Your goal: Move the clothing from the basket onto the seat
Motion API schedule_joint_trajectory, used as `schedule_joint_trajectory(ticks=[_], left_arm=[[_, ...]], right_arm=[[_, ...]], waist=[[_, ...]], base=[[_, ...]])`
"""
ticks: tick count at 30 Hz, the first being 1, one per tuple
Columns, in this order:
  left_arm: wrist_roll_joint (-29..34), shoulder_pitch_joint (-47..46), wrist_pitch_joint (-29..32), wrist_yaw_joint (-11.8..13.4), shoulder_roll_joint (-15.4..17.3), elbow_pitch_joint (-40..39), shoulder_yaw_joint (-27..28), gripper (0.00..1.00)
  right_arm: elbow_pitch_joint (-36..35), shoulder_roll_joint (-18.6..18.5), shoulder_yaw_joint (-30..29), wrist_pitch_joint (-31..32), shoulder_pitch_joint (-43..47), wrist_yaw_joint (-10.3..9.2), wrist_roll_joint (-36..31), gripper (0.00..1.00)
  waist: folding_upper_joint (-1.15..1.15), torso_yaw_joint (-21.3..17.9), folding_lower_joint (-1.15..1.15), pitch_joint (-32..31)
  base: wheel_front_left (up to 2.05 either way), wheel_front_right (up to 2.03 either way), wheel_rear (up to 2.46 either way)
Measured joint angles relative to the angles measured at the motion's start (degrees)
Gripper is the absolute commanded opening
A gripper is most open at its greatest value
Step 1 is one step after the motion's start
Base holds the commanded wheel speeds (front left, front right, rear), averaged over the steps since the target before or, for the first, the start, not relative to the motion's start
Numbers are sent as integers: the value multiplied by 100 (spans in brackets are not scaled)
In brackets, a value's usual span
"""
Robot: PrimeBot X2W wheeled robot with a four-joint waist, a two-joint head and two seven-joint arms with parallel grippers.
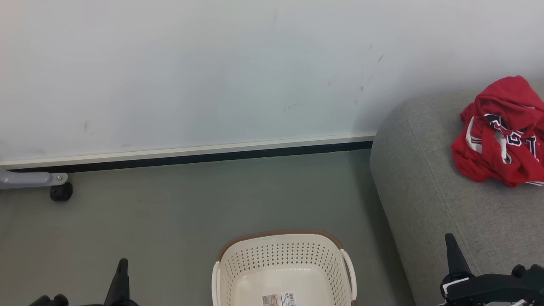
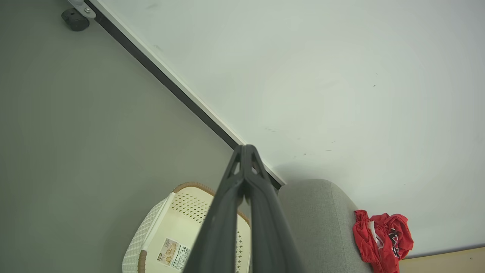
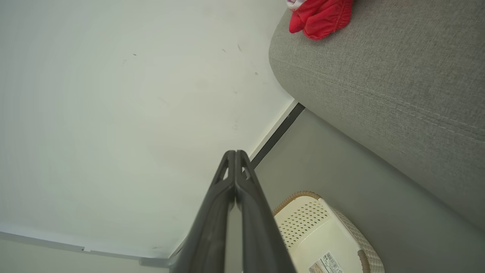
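The red clothing point(image 1: 501, 131) lies crumpled on the grey sofa seat point(image 1: 446, 204) at the right; navy-and-white lettering shows on it. The same heap of clothing point(image 2: 382, 237) lies by the sofa's far end point(image 2: 318, 220), and a red edge point(image 3: 320, 17) shows on the sofa point(image 3: 398, 83). The cream basket point(image 1: 284, 267) stands on the floor at bottom centre with only a barcode sticker point(image 1: 279, 299) on its floor. My left gripper point(image 1: 122, 272) is at the lower left, shut with nothing held. My right gripper point(image 1: 454, 250) is over the sofa's front, shut and holding nothing.
A white wall with a dark baseboard point(image 1: 191, 158) runs behind the grey floor point(image 1: 170, 212). A grey leg with a black caster point(image 1: 60, 191) stands at the far left by the wall.
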Motion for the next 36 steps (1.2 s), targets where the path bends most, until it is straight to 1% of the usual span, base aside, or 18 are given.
schedule_joint_trajectory(ticks=[23,25,28,31,34,36], left_arm=[[-1603,-343,465,-349,-209,237,312,0],[-1740,-355,503,-355,-229,265,343,0],[-2036,-450,575,-409,-263,320,386,0],[-2198,-475,632,-500,-283,354,422,0],[-2435,-510,709,-508,-299,392,470,0],[-2546,-575,733,-556,-319,400,509,0]], right_arm=[[190,157,-617,465,-119,350,1693,0],[203,171,-678,509,-119,353,1825,0],[229,197,-781,571,-119,413,2116,0],[261,219,-869,636,-122,463,2354,0],[297,243,-944,710,-126,512,2551,0],[316,258,-998,749,-130,548,2719,0]], waist=[[0,59,0,25],[0,64,0,28],[0,75,0,32],[0,83,0,35],[0,90,0,39],[0,95,0,41]], base=[[0,0,0],[0,0,0],[0,0,0],[0,0,0],[0,0,0],[0,0,0]])
